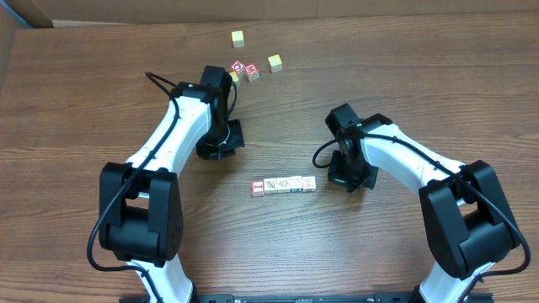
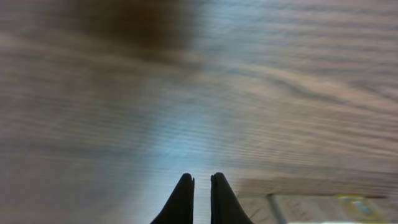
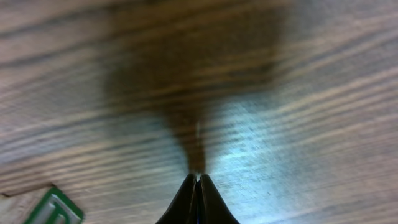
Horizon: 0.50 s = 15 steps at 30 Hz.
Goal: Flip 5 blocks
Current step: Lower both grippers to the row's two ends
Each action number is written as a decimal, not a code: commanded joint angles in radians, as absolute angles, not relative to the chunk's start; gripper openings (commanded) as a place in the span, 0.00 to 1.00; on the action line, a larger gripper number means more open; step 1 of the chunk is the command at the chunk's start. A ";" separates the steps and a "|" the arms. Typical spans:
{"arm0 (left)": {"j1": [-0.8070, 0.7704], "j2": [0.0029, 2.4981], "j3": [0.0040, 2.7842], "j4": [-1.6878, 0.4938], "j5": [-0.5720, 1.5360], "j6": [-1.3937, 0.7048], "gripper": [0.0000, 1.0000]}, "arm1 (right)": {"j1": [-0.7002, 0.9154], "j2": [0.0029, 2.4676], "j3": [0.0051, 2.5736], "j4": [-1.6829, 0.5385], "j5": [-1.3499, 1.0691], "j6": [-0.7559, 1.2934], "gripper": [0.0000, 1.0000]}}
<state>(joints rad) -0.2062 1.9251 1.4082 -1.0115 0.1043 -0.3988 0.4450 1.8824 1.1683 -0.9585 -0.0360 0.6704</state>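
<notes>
Five blocks (image 1: 284, 184) lie in a tight row at the middle of the table, a red-bordered one (image 1: 258, 187) at its left end. My left gripper (image 1: 221, 145) hangs low over the wood up and to the left of the row, shut and holding nothing. In the left wrist view its tips (image 2: 202, 177) point at bare table, with pale blocks (image 2: 311, 208) blurred at the lower right. My right gripper (image 1: 349, 174) sits just right of the row, shut and empty (image 3: 198, 177). A green-edged block (image 3: 53, 211) shows in the right wrist view's lower left corner.
At the back of the table lie three yellow-faced cubes (image 1: 238, 37) (image 1: 274, 62) and a pair of red-faced cubes (image 1: 245, 70), close behind my left arm's wrist. A cardboard wall (image 1: 101, 10) runs along the far edge.
</notes>
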 commanded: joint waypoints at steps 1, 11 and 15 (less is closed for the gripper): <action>-0.232 1.926 1.376 -0.952 0.197 -0.362 0.04 | 0.443 1.878 1.162 -0.950 -0.047 0.682 0.04; -0.262 1.926 1.357 -1.034 0.157 -0.325 0.04 | 0.443 1.878 1.157 -0.955 -0.068 0.681 0.04; -0.262 1.926 1.356 -1.149 0.164 -0.326 0.04 | 0.443 1.878 1.157 -0.946 -0.070 0.681 0.04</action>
<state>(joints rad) -0.2577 1.9251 1.3643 -1.1164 0.1688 -0.3550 0.4450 1.8824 1.1675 -0.9565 -0.0624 0.6769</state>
